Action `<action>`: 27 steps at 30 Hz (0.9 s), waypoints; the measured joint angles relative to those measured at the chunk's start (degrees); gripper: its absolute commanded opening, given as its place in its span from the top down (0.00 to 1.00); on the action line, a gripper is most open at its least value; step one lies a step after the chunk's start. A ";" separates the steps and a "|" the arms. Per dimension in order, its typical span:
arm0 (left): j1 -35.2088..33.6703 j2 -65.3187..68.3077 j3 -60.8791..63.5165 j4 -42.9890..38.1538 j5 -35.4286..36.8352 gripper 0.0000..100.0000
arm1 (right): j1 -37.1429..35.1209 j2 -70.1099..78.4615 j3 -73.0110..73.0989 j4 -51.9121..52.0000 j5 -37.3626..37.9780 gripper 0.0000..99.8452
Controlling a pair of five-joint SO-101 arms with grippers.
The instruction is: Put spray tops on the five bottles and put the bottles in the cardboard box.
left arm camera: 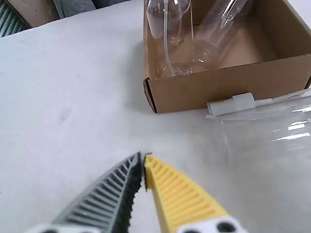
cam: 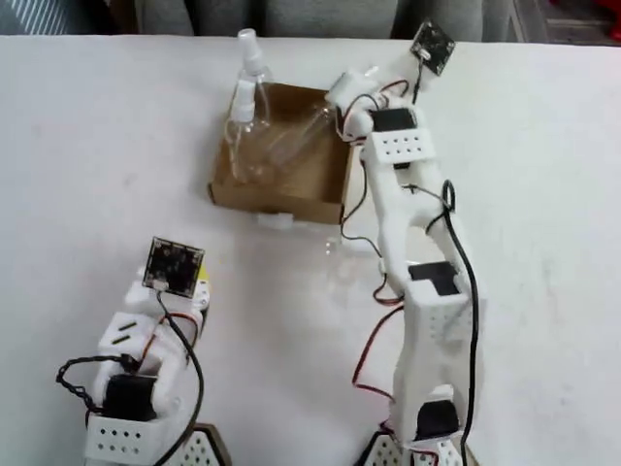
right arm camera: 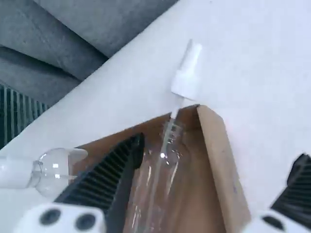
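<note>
The cardboard box (cam: 320,199) sits at the table's middle back with clear bottles leaning in it. Three of them carry white spray tops (cam: 249,44) (cam: 242,97). My right gripper (cam: 343,101) hangs open over the box's right edge. In the right wrist view the right gripper (right arm camera: 221,150) straddles a topped bottle (right arm camera: 165,155) that leans into the box corner. Another clear bottle (left arm camera: 277,131) lies on the table in front of the box (left arm camera: 228,87), a loose white top beside it. My left gripper (left arm camera: 143,161) is shut and empty, low over the table well short of the box.
The left arm (cam: 146,379) is folded at the near left edge. The right arm (cam: 417,262) stretches from the near edge up to the box. Open white table lies to the left and right of the box. Grey upholstery runs behind the far edge.
</note>
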 measured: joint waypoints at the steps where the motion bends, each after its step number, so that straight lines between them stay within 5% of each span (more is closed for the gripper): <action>1: 0.00 0.00 0.00 0.00 0.00 0.97 | 0.00 1.67 -1.49 -1.23 0.00 0.60; 21: 0.00 0.00 0.00 0.00 0.00 0.97 | 1.49 38.77 -43.52 -4.13 0.00 0.61; 24: 0.00 0.00 0.00 0.00 0.00 0.97 | 1.41 43.34 -48.97 -5.27 0.00 0.73; 27: 0.00 0.00 0.00 0.00 0.00 0.97 | 1.67 46.24 -52.40 -7.82 0.00 0.98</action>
